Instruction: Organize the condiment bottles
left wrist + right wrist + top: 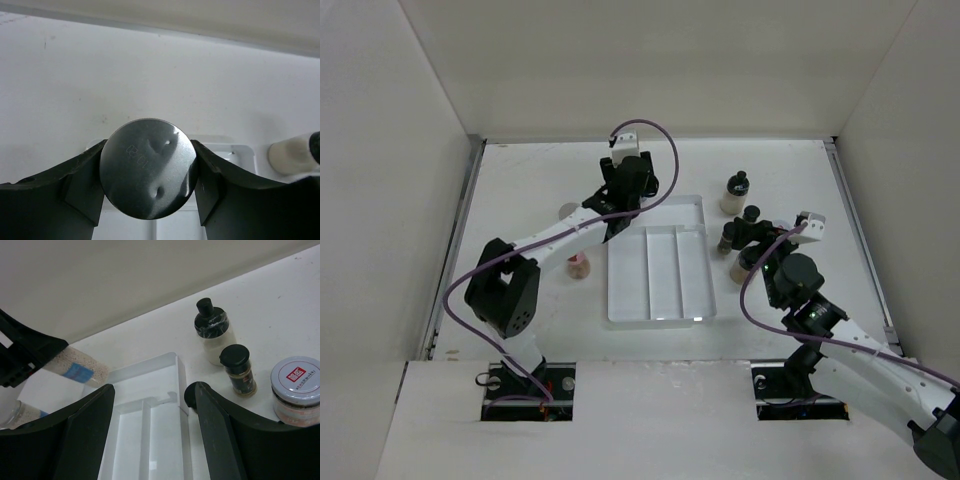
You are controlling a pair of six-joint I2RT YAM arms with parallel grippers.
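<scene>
My left gripper (148, 146) is shut on the silver lid (147, 167) of a tall cylinder bottle (75, 370) with pale grains and a blue label. It holds the bottle tilted over the far left corner of the white divided tray (660, 300). In the top view this gripper (618, 218) is at the tray's far left corner. My right gripper (154, 389) is open and empty, above the bottles to the right of the tray. On that side of the tray stand a cream black-capped bottle (212, 335), a small dark black-capped bottle (239, 370) and a wide jar (295, 390) with a red-labelled lid. A black cap (191, 394) shows behind my right finger.
Left of the tray stand a small pinkish bottle (578, 265) and another jar (567, 210), partly under the left arm. A clear blue-labelled bottle (15, 412) shows at the lower left of the right wrist view. White walls close in the table on three sides.
</scene>
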